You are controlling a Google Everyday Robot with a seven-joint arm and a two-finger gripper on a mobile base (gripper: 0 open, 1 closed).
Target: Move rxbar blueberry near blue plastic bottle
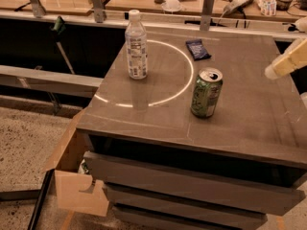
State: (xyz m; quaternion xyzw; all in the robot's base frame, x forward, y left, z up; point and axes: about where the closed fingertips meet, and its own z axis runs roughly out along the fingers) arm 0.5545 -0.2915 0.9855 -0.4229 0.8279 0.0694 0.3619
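Hand (287, 61): pale, blocky; above the table's right edge, toward the far right corner, well apart from every item
Hand state: cannot tell how far open; nothing seen in its hold
Bar (197, 49): lies flat near the far edge, right of centre, untouched
Bottle (136, 46): upright near the left edge, toward the far left corner; well apart from the bar
Can (206, 92): upright at mid-table, nearer than the bar; opened top
Task progress: judged not started; the bar has not been grasped
Risk 1: the bar is thin and flat on a hard top, so a shallow descent would likely slide it toward the far edge instead of gripping it
Risk 2: the wrapper looks smooth, so a light pinch may let it slip in transit
Risk 3: the bottle is tall on a narrow base; a close or fast placement could knock it over
Risk 4: a low approach from the right edge could clip the can
Bar material: dark navy foil-like wrapper, small rectangle, faint pale print
Bottle material: clear plastic, white cap, pale label
Can material: green metal cylinder
Table (249, 114): matt grey-brown top, smooth, slightly reflective, with a thin white arc (189, 75)
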